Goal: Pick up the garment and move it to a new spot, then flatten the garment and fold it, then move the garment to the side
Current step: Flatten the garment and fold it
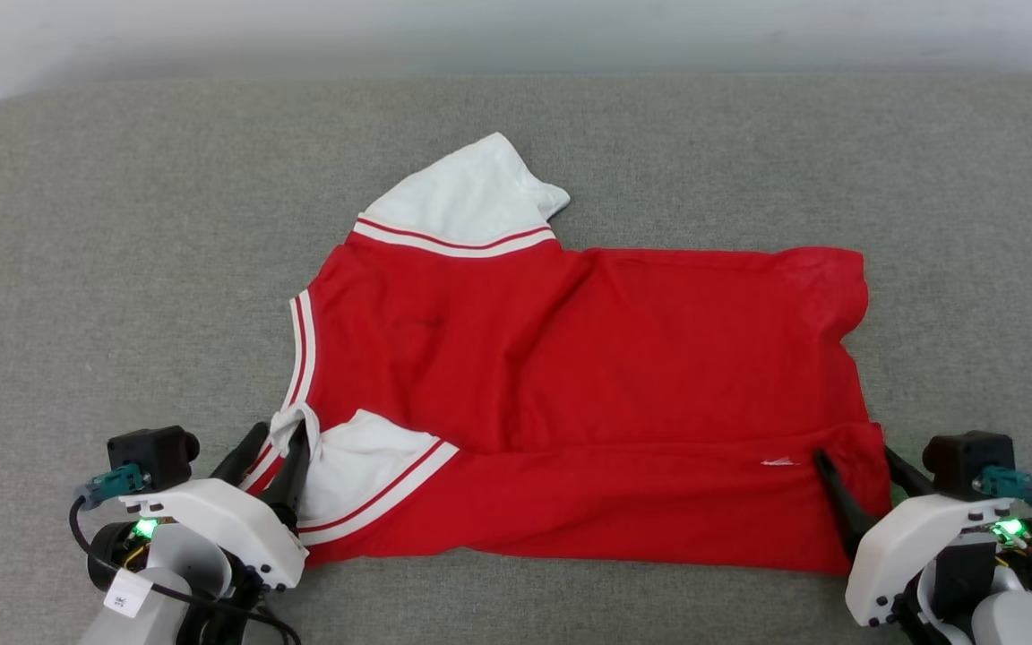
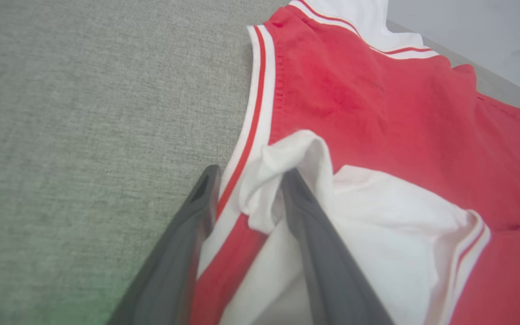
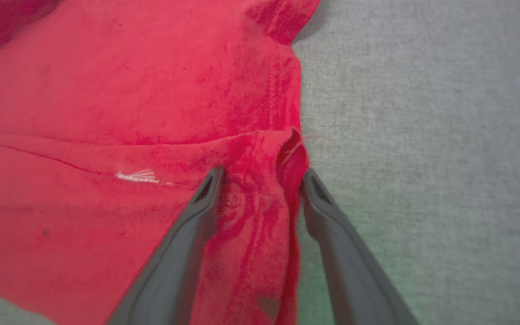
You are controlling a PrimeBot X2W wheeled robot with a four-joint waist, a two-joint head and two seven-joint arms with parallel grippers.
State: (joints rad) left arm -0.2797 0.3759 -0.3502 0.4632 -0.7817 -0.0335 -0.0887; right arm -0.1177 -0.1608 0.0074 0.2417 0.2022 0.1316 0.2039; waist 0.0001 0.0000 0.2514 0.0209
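On the grey fabric surface (image 1: pixel 122 224) lies the garment (image 1: pixel 588 358).

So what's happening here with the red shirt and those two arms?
A two-armed robot is folding a red jersey spread on a grey padded surface. The jersey's near edge looks folded up over the rest. The left tool sits at the near armhole end and the right tool at the near hem corner. Both stand open with cloth lying loose between their fingers, so neither seems to be gripping it.
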